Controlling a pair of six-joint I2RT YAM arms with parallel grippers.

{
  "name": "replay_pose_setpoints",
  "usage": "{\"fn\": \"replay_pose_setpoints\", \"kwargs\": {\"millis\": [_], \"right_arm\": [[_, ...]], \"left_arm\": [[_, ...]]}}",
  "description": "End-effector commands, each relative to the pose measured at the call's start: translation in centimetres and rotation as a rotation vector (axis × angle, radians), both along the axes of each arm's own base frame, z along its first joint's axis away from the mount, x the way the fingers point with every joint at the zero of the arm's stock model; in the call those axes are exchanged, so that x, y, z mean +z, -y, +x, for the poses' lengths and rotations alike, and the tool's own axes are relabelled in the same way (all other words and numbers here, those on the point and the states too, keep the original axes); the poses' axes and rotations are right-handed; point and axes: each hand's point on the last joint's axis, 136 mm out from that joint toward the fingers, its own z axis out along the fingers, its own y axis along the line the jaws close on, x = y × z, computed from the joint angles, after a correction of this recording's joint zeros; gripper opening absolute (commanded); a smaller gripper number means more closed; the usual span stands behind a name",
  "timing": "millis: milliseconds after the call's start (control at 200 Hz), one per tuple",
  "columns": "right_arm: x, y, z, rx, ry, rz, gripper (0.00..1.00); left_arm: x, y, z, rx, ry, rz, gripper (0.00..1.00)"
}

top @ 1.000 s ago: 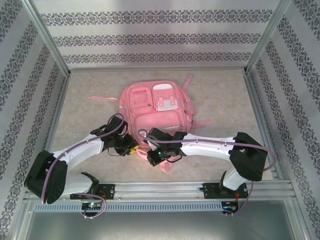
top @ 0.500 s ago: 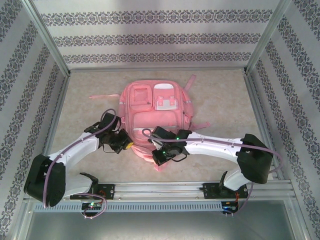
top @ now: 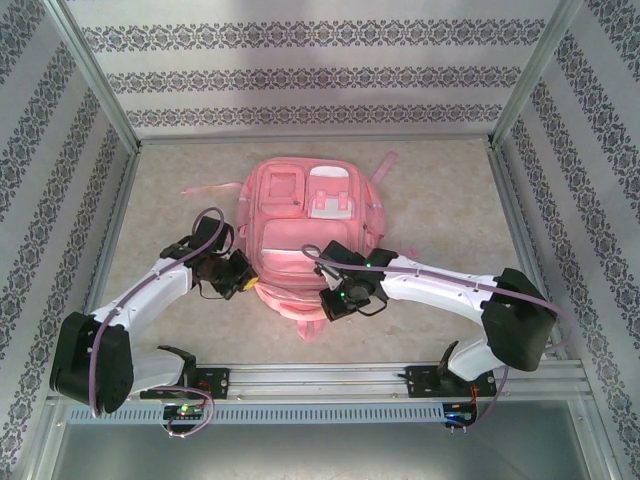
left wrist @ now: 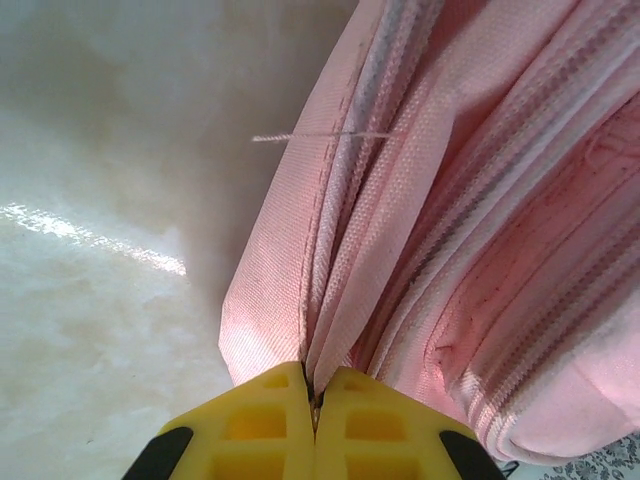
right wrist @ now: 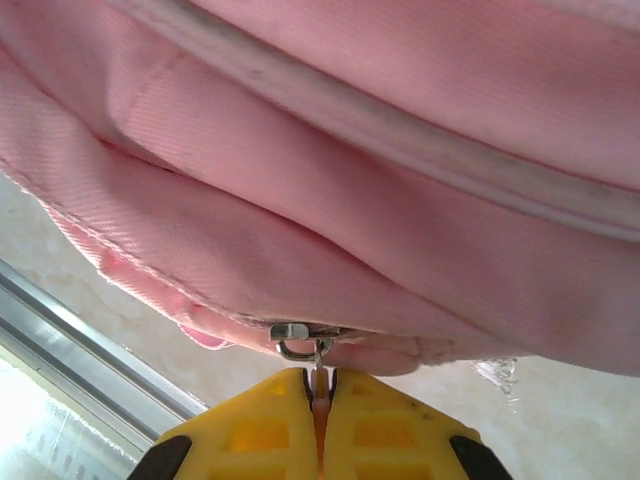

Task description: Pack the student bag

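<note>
The student bag [top: 310, 225], a big pink backpack with white trim, lies flat on the table with its front pockets facing up. My left gripper [top: 244, 284] is at the bag's near left corner. In the left wrist view its yellow fingers [left wrist: 265, 420] are shut on a fold of the bag's pink edge fabric [left wrist: 330, 300]. My right gripper [top: 334, 303] is at the bag's near edge. There its yellow fingers [right wrist: 250, 430] are shut on the thin tab of a metal zipper pull [right wrist: 318, 352] that hangs from the bag [right wrist: 400, 130].
An aluminium rail [top: 320, 378] carrying both arm bases runs along the near edge, and it appears close below the bag [right wrist: 80, 360] in the right wrist view. Patterned walls and frame posts enclose the table. A pink strap [top: 205, 190] trails off to the bag's left.
My left gripper has closed on the bag's edge fabric and shifted left. My right gripper has moved right along the near edge with the zipper pull. The bag has shifted slightly away.
</note>
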Motion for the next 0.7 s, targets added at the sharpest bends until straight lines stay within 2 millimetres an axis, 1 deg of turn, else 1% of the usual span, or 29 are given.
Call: {"fn": "replay_pose_setpoints", "kwargs": {"millis": [0,185,235,325,380,435,545,600,695], "right_arm": [[-1.2,4.2,0.0,-0.062,0.005,-0.144,0.0],[-0.9,6.1,1.7,-0.146,0.064,-0.156,0.0],[-0.9,6.2,1.9,-0.159,0.07,-0.141,0.0],[-0.4,4.7,1.9,-0.141,0.06,-0.057,0.0],[0.0,3.3,1.6,-0.111,0.033,0.001,0.0],[0.3,2.2,1.4,-0.072,0.02,0.041,0.0],[1.5,0.1,1.4,0.026,0.062,0.062,0.0],[2.3,-1.3,1.7,0.05,0.083,0.086,0.0],[3.9,-4.5,3.0,0.022,0.086,0.175,0.0]], "left_arm": [[1.9,-2.3,2.0,0.042,0.095,0.092,0.01],[2.0,-2.8,2.4,0.056,0.097,0.099,0.01],[2.2,-2.7,2.6,0.057,0.103,0.094,0.01],[2.4,-2.7,3.0,0.054,0.11,0.094,0.01],[2.9,-2.6,3.6,0.05,0.126,0.096,0.01],[3.5,-2.4,4.5,0.042,0.145,0.095,0.01],[4.9,-2.0,6.7,0.015,0.181,0.099,0.02],[5.5,-2.0,7.9,-0.005,0.194,0.107,0.04],[6.8,-2.3,10.3,-0.049,0.224,0.133,0.14]]}}
